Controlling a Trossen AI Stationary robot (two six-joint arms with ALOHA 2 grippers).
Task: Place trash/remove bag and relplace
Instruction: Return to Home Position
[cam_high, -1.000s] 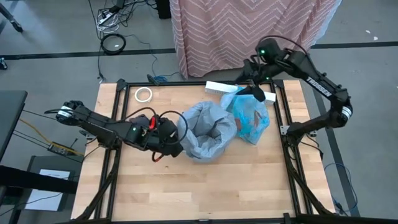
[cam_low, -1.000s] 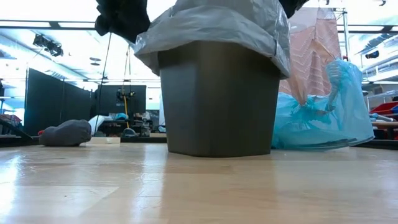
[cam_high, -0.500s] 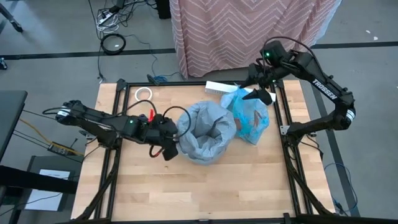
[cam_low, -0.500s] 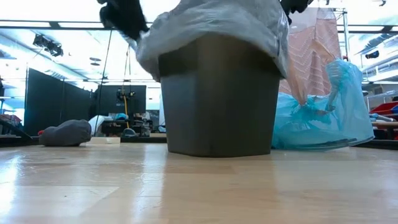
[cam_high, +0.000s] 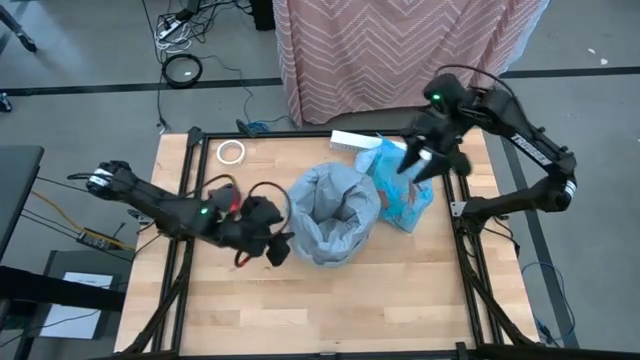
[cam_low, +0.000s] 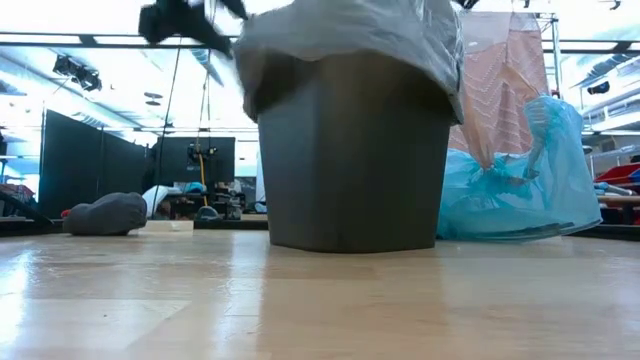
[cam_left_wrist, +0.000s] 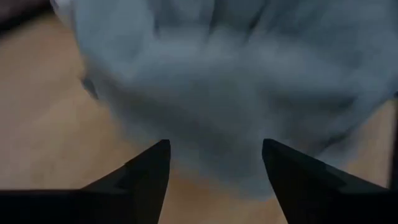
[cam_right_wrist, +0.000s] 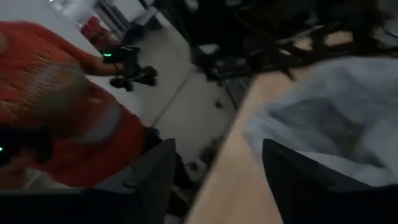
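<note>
Fingers apart, the left claw (cam_high: 280, 248) sat just left of the grey-lined bin (cam_high: 335, 215); the right claw (cam_high: 416, 165), likewise spread, hung to its far right.

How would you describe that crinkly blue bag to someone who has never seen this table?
Start at the wooden table and find the black bin lined with a grey bag near its middle. The blue bag sits on the tabletop beside it, on the right arm's side. It is the only translucent blue thing there, outside the bin.
</note>
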